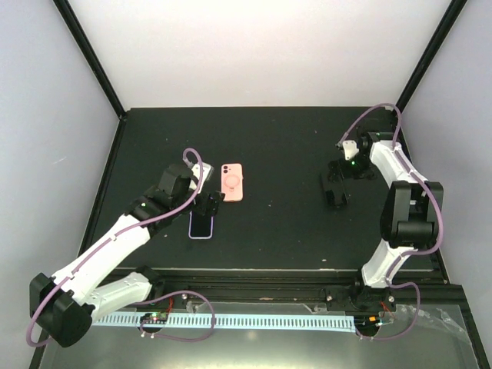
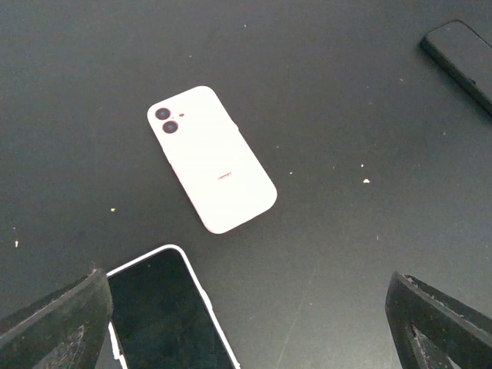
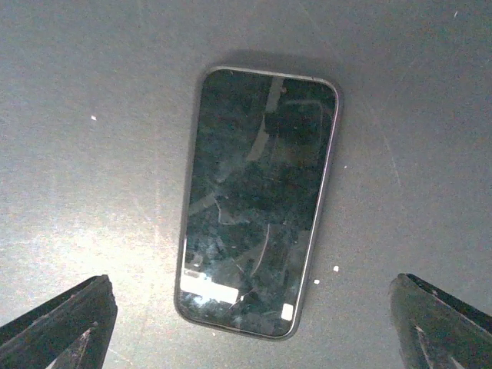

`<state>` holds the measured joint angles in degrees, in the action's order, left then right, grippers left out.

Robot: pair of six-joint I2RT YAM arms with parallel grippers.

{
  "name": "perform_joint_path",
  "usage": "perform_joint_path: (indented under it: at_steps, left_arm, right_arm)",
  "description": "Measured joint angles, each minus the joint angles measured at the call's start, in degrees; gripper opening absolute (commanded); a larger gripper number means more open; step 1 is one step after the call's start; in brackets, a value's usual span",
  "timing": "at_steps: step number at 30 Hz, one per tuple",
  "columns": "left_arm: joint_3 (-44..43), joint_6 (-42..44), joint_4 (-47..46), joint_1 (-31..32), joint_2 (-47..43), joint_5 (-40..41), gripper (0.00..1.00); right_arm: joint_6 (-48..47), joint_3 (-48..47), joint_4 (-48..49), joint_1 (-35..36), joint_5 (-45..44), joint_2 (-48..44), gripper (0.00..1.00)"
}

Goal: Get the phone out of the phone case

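Wide-spread fingers of the left gripper fill the bottom corners of the left wrist view with nothing between them. The right gripper is just as wide and empty, hanging over a black slab. The black surface carries everything. The phone case is salmon-pink with rounded corners, a pale ring on its back and a cutout at one far corner. It lies flat, back up, left of centre, just beside the left gripper and touching nothing. A white-edged phone lies nearer the arm bases, dark screen up, apart from the case. Only the top view gives the ring and the full colour. The left wrist view bleaches the case to pale pink and loses the ring, but it shows two dark round spots in the cutout and a tiny mark mid-back, unreadable. Cannot tell whether the spots are lenses or bare holes, so whether the case is filled is undecided. Only the right wrist view shows the slab's glossy face, with reflections and a pale patch at its near end. From above, the slab is mostly hidden under the right gripper. In the left wrist view the white-edged phone is cut off by the bottom edge and partly behind one finger.
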<state>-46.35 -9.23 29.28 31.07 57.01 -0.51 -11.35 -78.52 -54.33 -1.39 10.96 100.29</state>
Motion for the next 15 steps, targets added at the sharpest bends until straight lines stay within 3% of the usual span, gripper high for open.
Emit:
perform_joint_path:
  at_steps: [15]
  left_arm:
    - [0.0, 0.0, 0.9, 0.0, 1.3, -1.0, 0.99]
  right_arm:
    - [-0.2, -0.6, -1.2, 0.0, -2.0, 10.2, 1.0]
